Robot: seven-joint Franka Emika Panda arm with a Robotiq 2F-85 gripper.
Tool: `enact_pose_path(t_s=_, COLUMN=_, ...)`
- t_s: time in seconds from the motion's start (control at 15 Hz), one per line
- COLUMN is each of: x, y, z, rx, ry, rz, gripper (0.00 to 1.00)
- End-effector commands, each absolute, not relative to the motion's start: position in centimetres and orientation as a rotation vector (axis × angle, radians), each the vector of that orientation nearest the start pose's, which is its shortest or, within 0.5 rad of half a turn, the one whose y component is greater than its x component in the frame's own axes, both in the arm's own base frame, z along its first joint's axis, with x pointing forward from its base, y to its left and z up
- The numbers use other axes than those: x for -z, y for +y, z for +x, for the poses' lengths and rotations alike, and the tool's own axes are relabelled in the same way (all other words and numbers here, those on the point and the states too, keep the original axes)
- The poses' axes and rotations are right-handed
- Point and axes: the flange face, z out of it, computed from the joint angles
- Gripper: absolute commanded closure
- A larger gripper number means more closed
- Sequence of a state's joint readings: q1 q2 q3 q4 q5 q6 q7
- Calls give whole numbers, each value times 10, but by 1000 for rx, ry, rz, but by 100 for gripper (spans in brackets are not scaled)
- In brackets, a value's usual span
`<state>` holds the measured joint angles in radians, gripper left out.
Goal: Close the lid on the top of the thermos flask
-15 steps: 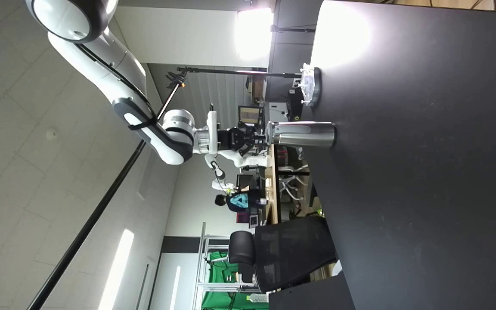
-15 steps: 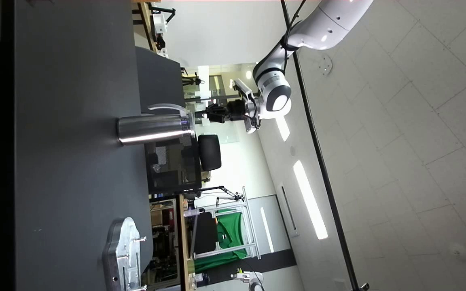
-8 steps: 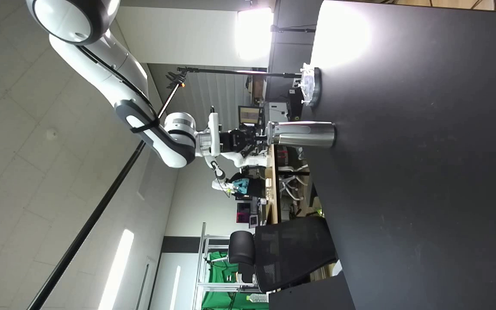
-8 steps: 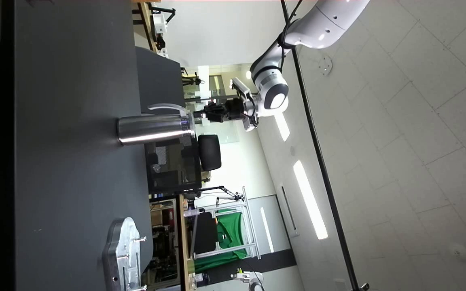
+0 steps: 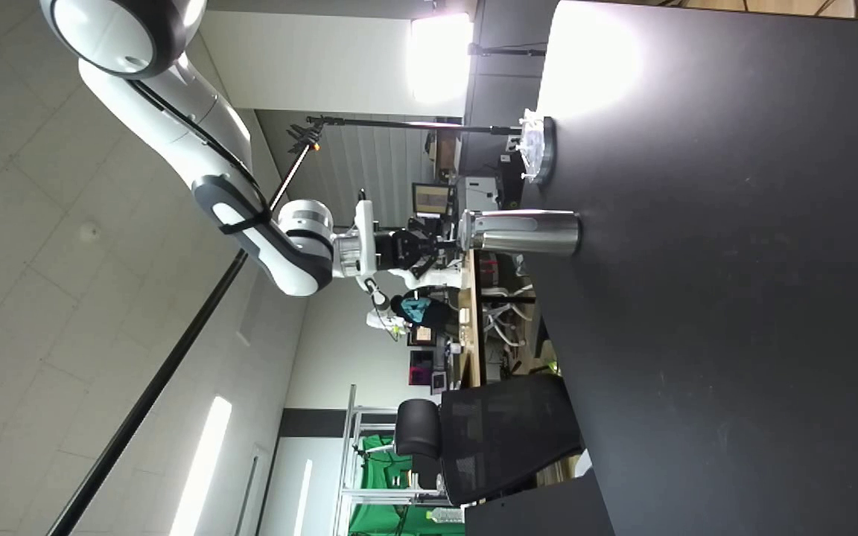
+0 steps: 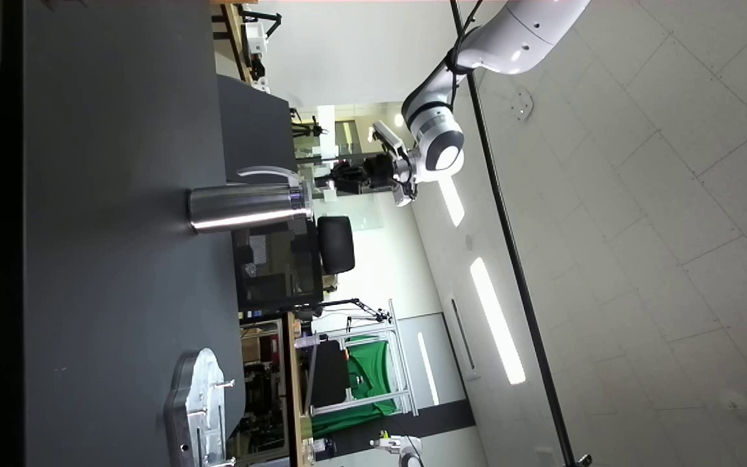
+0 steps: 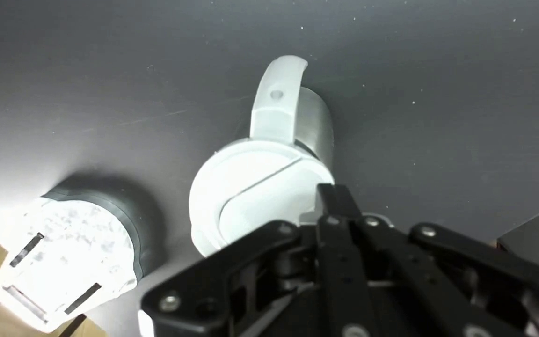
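Observation:
The thermos flask (image 5: 537, 232) is a silver metal cylinder standing upright on the dark table; both exterior views are turned sideways. It also shows in an exterior view (image 6: 244, 206) and in the wrist view (image 7: 317, 121). Its pale handle (image 7: 276, 100) points away from my gripper in the wrist view. The pale round lid (image 7: 260, 192) covers the flask's top, with a curved seam across it. My gripper (image 7: 334, 188) is shut and empty, its fingertips together over the lid's edge. In an exterior view the gripper (image 6: 319, 182) is just above the lid. The fingers hide part of the lid.
A pale, shiny, rounded object on a dark base (image 7: 70, 262) sits on the table beside the flask, and it shows in both exterior views (image 5: 538, 147) (image 6: 198, 408). The dark table (image 5: 734, 260) spreads around the flask. A black office chair (image 5: 511, 439) stands beyond the table's edge.
My gripper first dips slightly toward the lid, then rises a little and shifts a little sideways over the flask's top. The flask has not moved. The fingers stay shut.

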<state>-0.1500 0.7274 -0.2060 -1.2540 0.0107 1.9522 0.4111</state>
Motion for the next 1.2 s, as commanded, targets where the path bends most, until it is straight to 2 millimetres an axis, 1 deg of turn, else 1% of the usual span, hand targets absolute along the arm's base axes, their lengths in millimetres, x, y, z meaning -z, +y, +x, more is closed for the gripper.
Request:
enact_pose_path(t_s=0.0, x=-382, y=-214, z=715, rx=79, ry=1143, rz=-3057, gripper=100)
enact_pose_path(t_s=0.07, x=-393, y=-212, z=716, rx=98, ry=1141, rz=-3056, gripper=74)
enact_pose_path(t_s=0.13, x=-403, y=-209, z=716, rx=111, ry=1122, rz=-3061, gripper=72)
enact_pose_path(t_s=0.2, x=-409, y=-207, z=716, rx=126, ry=1113, rz=-3060, gripper=67)
enact_pose_path(t_s=0.33, x=-420, y=-203, z=715, rx=145, ry=1099, rz=-3064, gripper=53)
enact_pose_path(t_s=0.47, x=-425, y=-200, z=714, rx=142, ry=1088, rz=-3066, gripper=38)
enact_pose_path(t_s=0.73, x=-424, y=-196, z=714, rx=109, ry=1058, rz=-3084, gripper=13)
enact_pose_path(t_s=0.8, x=-417, y=-199, z=715, rx=132, ry=1069, rz=-3073, gripper=5)
enact_pose_path(t_s=0.87, x=-416, y=-199, z=715, rx=128, ry=1067, rz=-3074, gripper=24)
enact_pose_path(t_s=1.0, x=-414, y=-199, z=716, rx=124, ry=1067, rz=-3074, gripper=10)
enact_pose_path(t_s=1.07, x=-413, y=-200, z=716, rx=123, ry=1067, rz=-3074, gripper=5)
enact_pose_path(t_s=1.13, x=-413, y=-200, z=716, rx=122, ry=1067, rz=-3075, gripper=5)
